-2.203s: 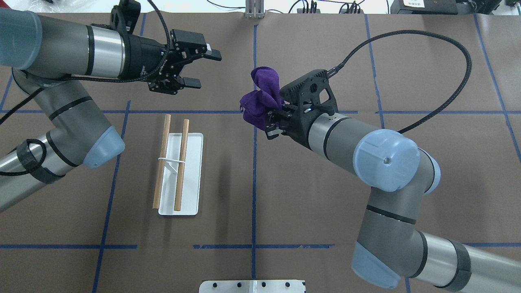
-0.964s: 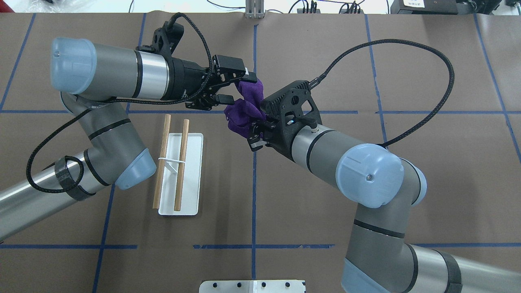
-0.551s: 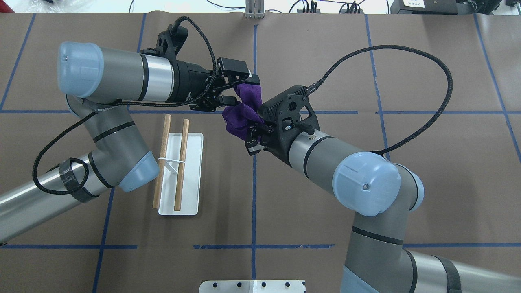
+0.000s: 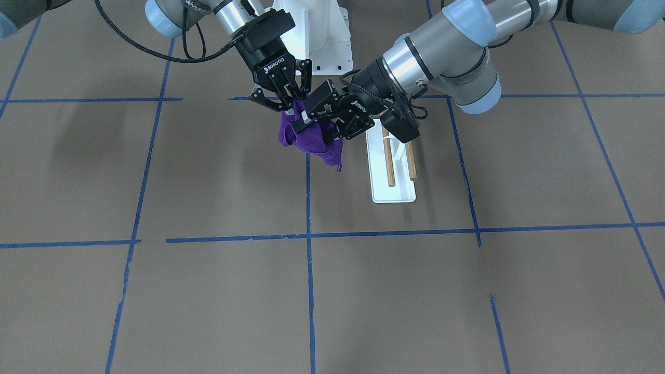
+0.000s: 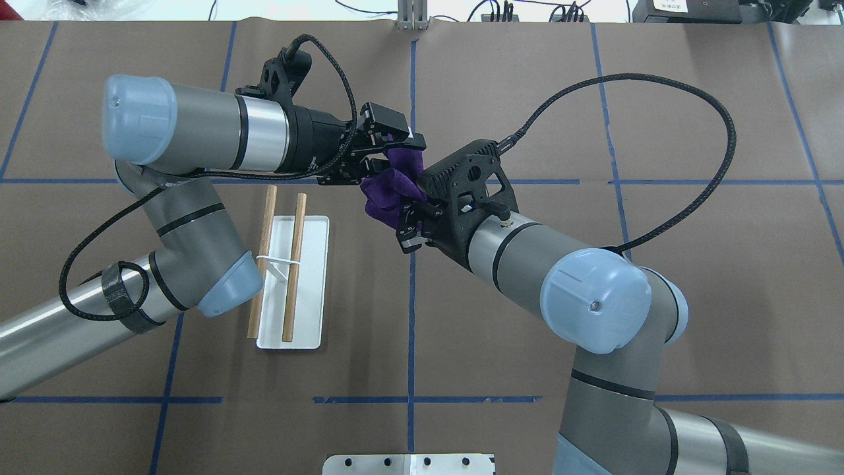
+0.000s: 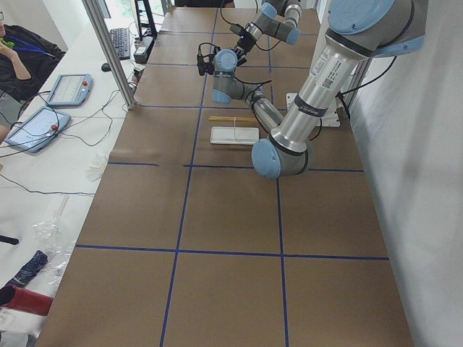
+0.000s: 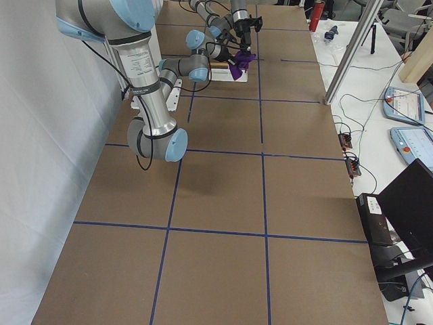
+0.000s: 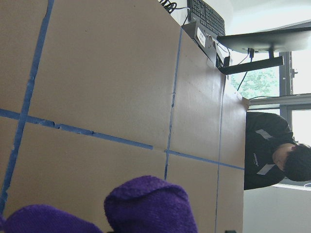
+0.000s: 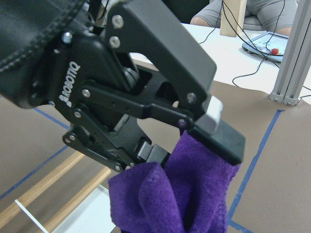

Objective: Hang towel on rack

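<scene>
- The right gripper (image 5: 403, 221) is clamped on the purple towel (image 5: 389, 191). The towel hangs bunched in the air over the table (image 5: 527, 99), between the two grippers.
- The left gripper (image 5: 393, 152) straddles an upper lobe of the towel. In the right wrist view both pads touch cloth, but whether the clamp is firm cannot be told.
- The step in hand appears to be a second grasp, so that the cloth can be handed from the right gripper to the left.
- Seat the left grip on one layer near an edge, not on the thick wad. Confirm a firm hold before the right gripper lets go.
- Then open the right gripper and draw it away slowly, with the left grip kept.
- The rack (image 5: 310, 284) stands on the robot's left side, well apart from the towel, and its dowel rods (image 5: 293, 264) are bare.
- Carry the hanging cloth to the rods with the left gripper alone, and keep the left elbow clear of the rack.
</scene>
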Robot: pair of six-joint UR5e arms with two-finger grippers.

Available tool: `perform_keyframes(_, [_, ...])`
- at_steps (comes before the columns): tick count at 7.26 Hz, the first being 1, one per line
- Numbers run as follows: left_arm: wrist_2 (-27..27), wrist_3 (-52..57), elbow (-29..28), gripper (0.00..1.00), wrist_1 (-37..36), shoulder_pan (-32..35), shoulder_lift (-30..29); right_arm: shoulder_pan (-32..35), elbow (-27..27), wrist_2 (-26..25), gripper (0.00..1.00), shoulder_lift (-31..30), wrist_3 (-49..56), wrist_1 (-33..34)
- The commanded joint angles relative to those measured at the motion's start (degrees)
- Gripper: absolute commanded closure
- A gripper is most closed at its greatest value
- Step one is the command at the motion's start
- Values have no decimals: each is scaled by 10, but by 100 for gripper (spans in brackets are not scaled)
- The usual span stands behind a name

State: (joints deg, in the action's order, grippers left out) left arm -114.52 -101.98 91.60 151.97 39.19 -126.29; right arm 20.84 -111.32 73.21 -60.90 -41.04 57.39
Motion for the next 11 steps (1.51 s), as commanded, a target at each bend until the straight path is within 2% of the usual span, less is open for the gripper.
perform_keyframes(1, [0, 0, 0, 93, -2, -1, -1, -1, -4, 0, 100, -1, 1, 0])
perform_keyframes(2, [0, 0, 0, 100, -2, -1, -1, -1, -8, 2, 100, -1, 0, 1])
perform_keyframes(3, [0, -1, 1, 100, -3, -1, -3, -1, -8, 3, 100, -1, 1, 1])
perform_keyframes(4, [0, -1, 1, 100, -3, -1, -4, -4, -8, 3, 67, -1, -2, 1])
perform_keyframes(5, [0, -1, 1, 100, -3, -1, -4, -7, -12, 2, 1, -2, -6, 0])
perform_keyframes(6, [0, -1, 1, 100, -3, 0, -4, -14, -27, 3, 0, -11, -6, 3])
perform_keyframes(8, [0, 1, 1, 100, -4, 4, -4, -24, -85, 4, 0, -33, -6, 77])
perform_keyframes(9, [0, 1, 1, 100, -4, 6, -4, -32, -110, 5, 0, -53, -6, 93])
perform_keyframes(11, [-1, 3, 1, 100, -4, 22, -8, -36, -180, 20, 0, -159, -5, 95])
